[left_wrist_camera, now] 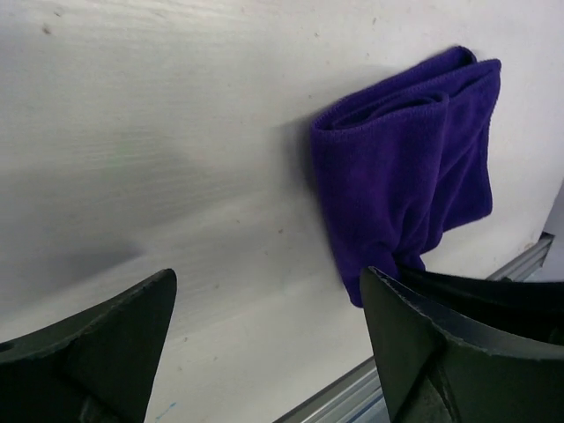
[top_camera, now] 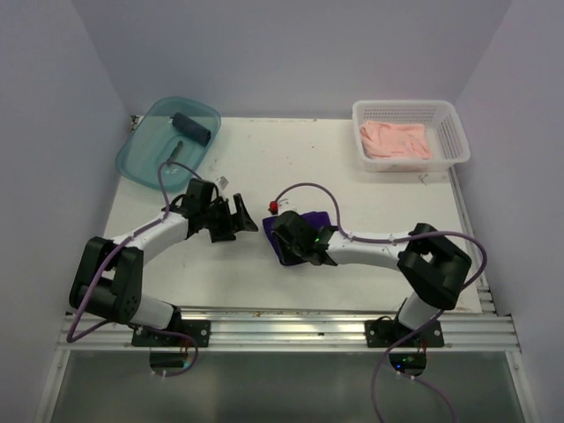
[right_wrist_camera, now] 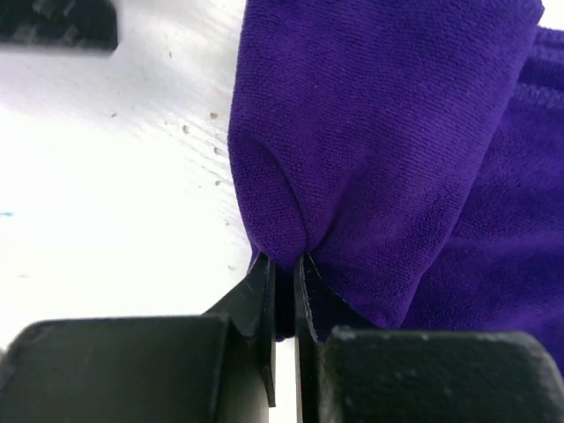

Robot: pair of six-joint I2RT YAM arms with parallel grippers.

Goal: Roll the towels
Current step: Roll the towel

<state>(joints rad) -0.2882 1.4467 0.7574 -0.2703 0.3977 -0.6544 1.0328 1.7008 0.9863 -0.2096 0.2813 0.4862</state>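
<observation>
On the white table lies a folded deep purple towel [top_camera: 317, 219] [left_wrist_camera: 405, 167] [right_wrist_camera: 379, 132]. My right gripper [top_camera: 284, 236] [right_wrist_camera: 282, 275] is shut on a fold at that towel's edge, the cloth bunching up where the jaws pinch it. Just left of the towel, my left gripper [top_camera: 247, 220] [left_wrist_camera: 264, 304] stands open with only bare table between its fingers; its right finger [left_wrist_camera: 458, 352] is beside the towel's near corner. A dark slate-blue towel [top_camera: 194, 129] lies rolled in the teal bin. A pale pink towel [top_camera: 397, 139] lies crumpled in the white basket.
The teal bin [top_camera: 141, 154] sits at the back left corner, tilted over the table's edge. The white mesh basket [top_camera: 454, 132] sits at the back right. A metal rail [top_camera: 291, 322] [left_wrist_camera: 352, 388] runs along the near edge. White walls enclose the table.
</observation>
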